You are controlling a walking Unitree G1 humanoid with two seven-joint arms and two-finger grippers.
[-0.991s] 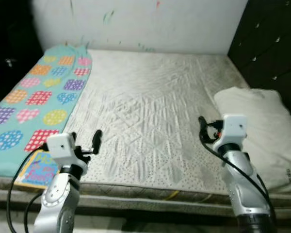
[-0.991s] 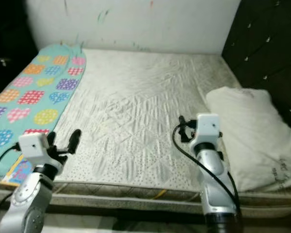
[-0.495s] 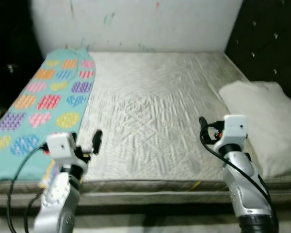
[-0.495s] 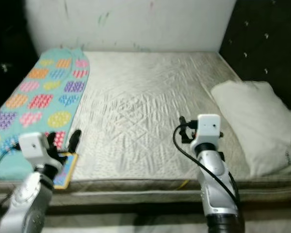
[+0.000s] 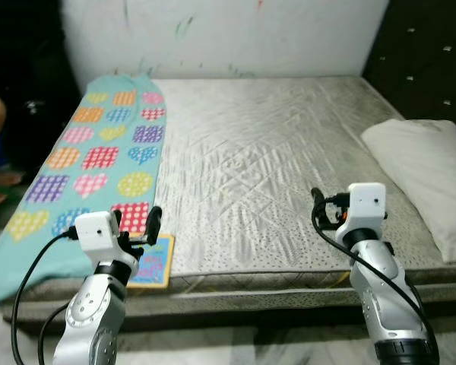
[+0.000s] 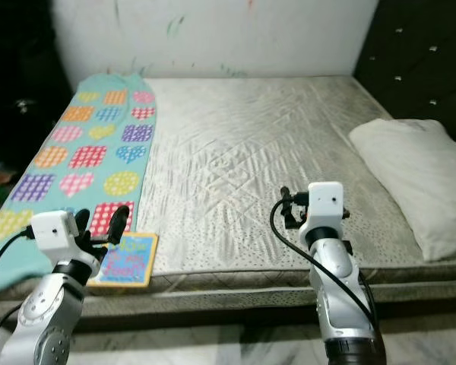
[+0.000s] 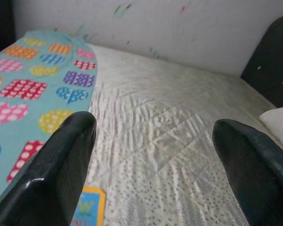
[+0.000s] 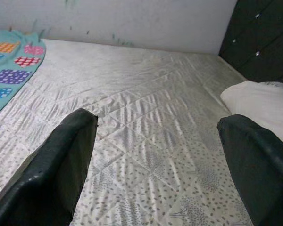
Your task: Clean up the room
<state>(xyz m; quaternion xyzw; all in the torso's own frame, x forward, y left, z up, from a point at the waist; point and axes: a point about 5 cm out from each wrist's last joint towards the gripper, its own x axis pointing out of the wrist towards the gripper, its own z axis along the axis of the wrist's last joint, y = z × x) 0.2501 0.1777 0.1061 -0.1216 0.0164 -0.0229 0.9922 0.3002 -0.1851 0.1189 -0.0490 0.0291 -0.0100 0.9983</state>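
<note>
Left end effector fingers apart, holding nothing, above book at bed edge. Right end effector also spread, over bare mattress near pillow.

Bare quilted mattress: broad free surface from centre out to 12 o'clock, up to the white wall. Obstacles: teal heart-print blanket along the 9–11 o'clock edge; small picture book at its near end, 7 o'clock, at mattress edge; white pillow at 3 o'clock against the dark tufted headboard. Near mattress edge between book and pillow unobstructed.
</note>
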